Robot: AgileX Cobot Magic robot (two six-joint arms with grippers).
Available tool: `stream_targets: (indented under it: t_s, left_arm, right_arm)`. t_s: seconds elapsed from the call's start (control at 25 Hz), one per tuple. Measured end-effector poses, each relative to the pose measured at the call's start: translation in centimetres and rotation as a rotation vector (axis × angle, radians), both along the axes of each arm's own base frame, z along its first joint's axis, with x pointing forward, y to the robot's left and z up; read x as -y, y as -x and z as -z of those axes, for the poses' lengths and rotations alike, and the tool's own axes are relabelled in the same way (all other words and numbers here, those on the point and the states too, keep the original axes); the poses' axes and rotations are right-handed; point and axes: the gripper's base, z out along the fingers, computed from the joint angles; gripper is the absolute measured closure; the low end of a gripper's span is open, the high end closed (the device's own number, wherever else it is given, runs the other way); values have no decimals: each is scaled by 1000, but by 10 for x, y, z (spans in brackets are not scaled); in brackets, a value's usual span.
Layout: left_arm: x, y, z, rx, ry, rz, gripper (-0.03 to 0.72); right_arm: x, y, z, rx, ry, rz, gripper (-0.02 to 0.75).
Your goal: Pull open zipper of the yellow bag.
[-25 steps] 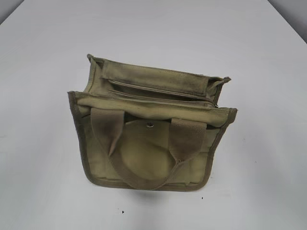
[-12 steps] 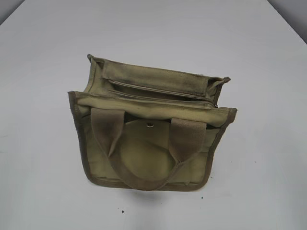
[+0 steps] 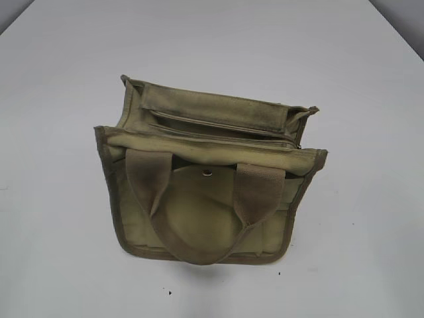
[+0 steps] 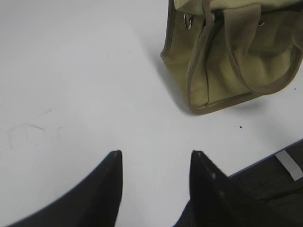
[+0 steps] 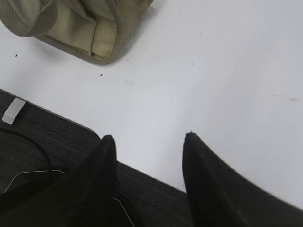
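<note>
Both pincers idle, bag waiting mid-table

Exterior: yellow bag [image 3: 205, 179] sits centre on the white table [image 3: 59, 252], zipper [image 3: 218, 124] running along its top. Left wrist: left gripper [image 4: 155, 163] parted, empty, bag well ahead. Right wrist: right gripper [image 5: 147, 144] parted, empty.
</note>
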Motion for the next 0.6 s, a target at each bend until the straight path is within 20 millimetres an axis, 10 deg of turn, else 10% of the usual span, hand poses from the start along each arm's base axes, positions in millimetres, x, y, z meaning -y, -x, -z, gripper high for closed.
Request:
stream_targets:
  t_s: [0.6]
  left_arm:
    - [1, 0, 0, -5, 11, 4, 326]
  right_arm:
    - [0, 0, 0, 4, -5, -3, 375]
